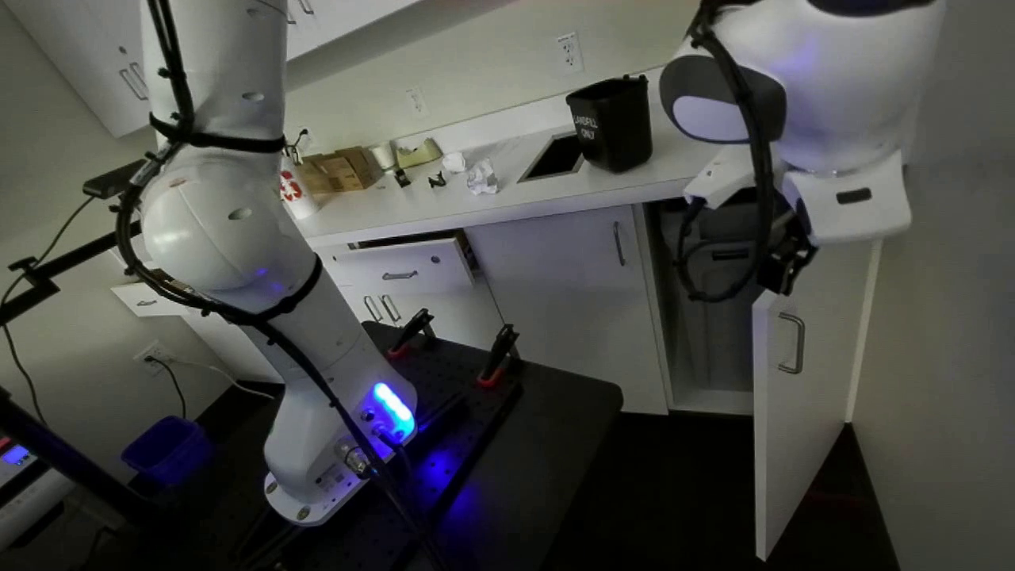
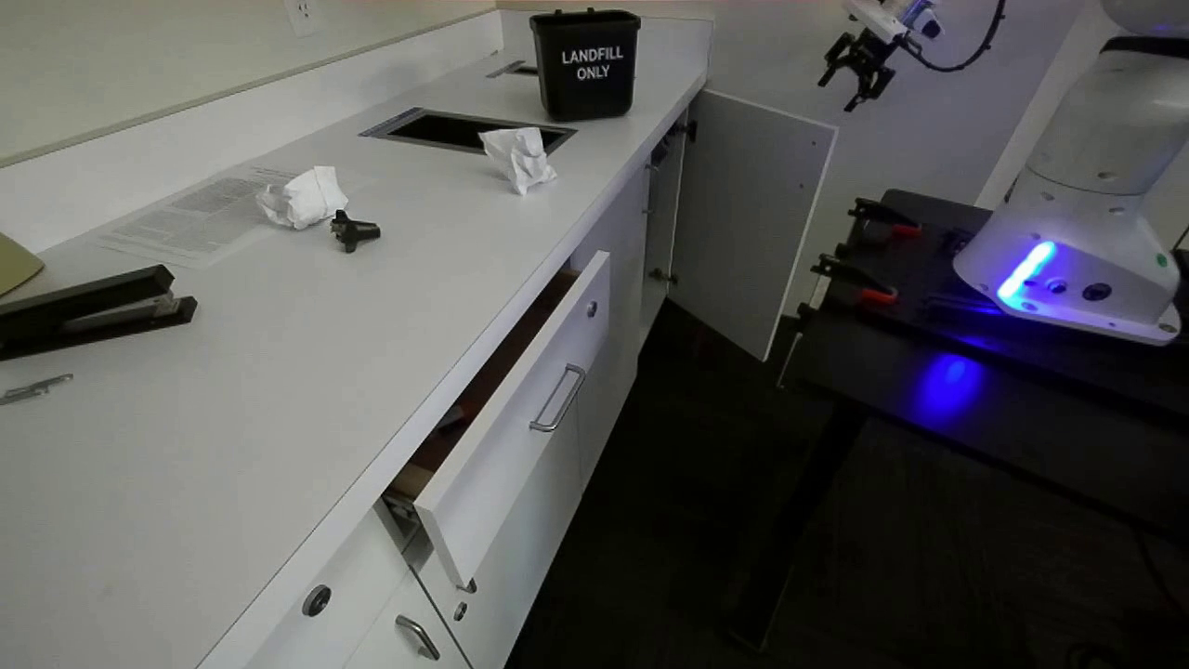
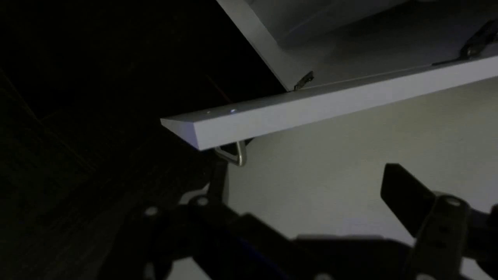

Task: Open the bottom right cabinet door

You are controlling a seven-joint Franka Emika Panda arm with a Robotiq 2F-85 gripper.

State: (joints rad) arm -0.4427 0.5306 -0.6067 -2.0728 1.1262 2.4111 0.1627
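Observation:
The bottom right cabinet door (image 1: 813,420) is plain white and stands swung out from its cabinet, near the side wall. Its slim bar handle (image 1: 799,345) is on the outer face. In an exterior view the door's inner face (image 2: 743,223) and hinges show. In the wrist view I see the door's top edge (image 3: 330,107) and part of the handle (image 3: 241,153). My gripper (image 2: 839,90) is open and empty, above the door's height. In the wrist view my gripper (image 3: 307,169) has its fingers spread below the door edge; the left finger appears near the handle.
Beside the open cabinet is a closed white door (image 1: 567,309). A white drawer (image 2: 520,418) sticks out from under the counter (image 2: 279,390). A black bin (image 1: 610,123) stands on the counter. The black table (image 1: 547,412) carries the arm. A wall (image 1: 944,317) is close on the right.

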